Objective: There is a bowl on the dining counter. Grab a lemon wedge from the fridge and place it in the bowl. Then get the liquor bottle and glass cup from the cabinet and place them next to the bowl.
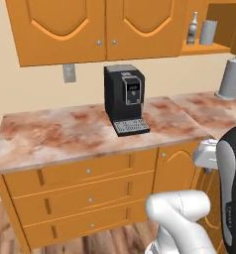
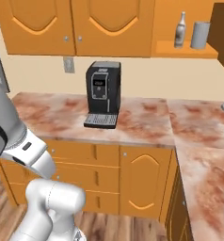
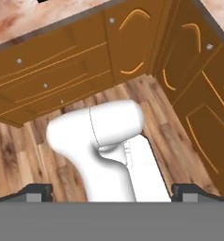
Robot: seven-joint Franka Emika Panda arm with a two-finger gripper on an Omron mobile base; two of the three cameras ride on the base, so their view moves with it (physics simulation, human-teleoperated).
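While jaws gape, coffee machine [image 1: 126,99] stands below liquor bottle [image 1: 192,28] and glass cup [image 1: 207,32].

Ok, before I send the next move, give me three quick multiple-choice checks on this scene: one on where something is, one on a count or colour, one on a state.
1. Where is the liquor bottle?
A. On the counter beside the coffee machine
B. On the open shelf of the cabinet, beside the glass cup
C. On the floor

2. How many drawers are stacked under the counter left of the arched lower door?
A. One
B. Five
C. Three

3. How does the pincer stand?
A. Open and empty
B. Shut on the bottle
C. Shut on the cup

Answers: 1 B, both base views show the bottle and cup side by side on the high shelf. 2 C, three drawer fronts with knobs show. 3 A, the fingertips stand far apart with nothing between them.
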